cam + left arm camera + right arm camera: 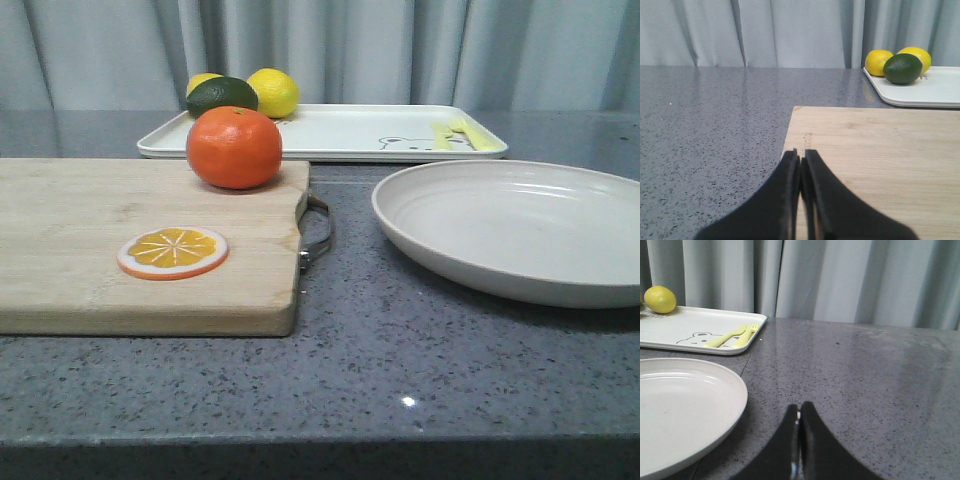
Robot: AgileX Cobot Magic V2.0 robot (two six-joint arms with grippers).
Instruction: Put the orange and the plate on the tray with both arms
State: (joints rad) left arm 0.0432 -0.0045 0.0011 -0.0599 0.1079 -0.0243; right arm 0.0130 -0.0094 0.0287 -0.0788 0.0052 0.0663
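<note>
Left gripper (801,156): black fingers pressed together, nothing between them, hovering over the near-left edge of the pale wooden cutting board (880,165). Right gripper (799,409): fingers also clenched tip to tip, empty, above bare speckled grey countertop (865,385), just beside the rim of the wide shallow off-white round plate (680,410).

Front view shows neither arm. The whole round bright-orange orange (234,147) sits on the far right corner of the board, upright, stem dimple on top. Flat orange slice with white rim (172,251) lies on the board nearer the camera, well apart from the orange. Metal loop handle (318,228) on the board's right end. The plate sits on the countertop right of the board, not touching it.

Large flat rectangular white tray (330,135) with faint bear drawing is behind both, apart from them. On its far left end: two yellow lemons (274,92) and a dark green lime (221,95), clustered. Right end: pale yellow plastic fork and utensil (455,135) lying flat.
</note>
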